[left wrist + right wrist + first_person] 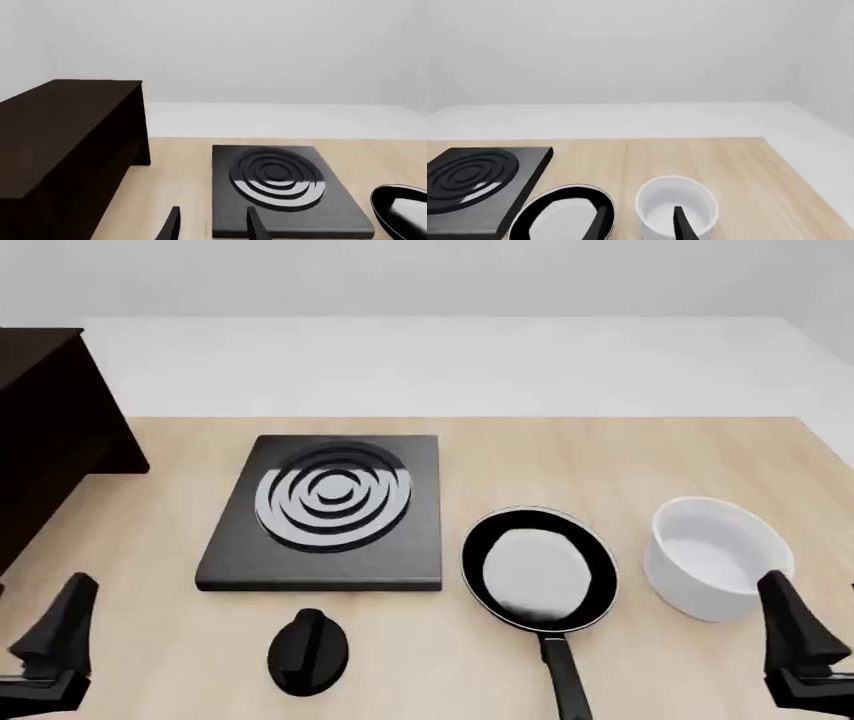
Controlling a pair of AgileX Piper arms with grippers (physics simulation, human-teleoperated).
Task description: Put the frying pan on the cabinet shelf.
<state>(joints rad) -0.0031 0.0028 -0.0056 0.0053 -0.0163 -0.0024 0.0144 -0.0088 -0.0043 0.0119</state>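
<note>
Left wrist view: spread left tool (212,227) faces the dark brown cabinet shelf (63,125). Front view: round black frying pan (539,567) sits on the pale wooden counter (641,455), beside the white bowl (715,558). Right wrist view: spread right tool (639,225); a careless reach could knock the bowl.

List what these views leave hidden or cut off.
- Frying pan: the handle's end runs off the front view's bottom edge.
- Cabinet: cut by the front view's left edge; its shelf isn't shown.
- Left gripper and right gripper: only the fingertips show, at the frame edges.
</note>
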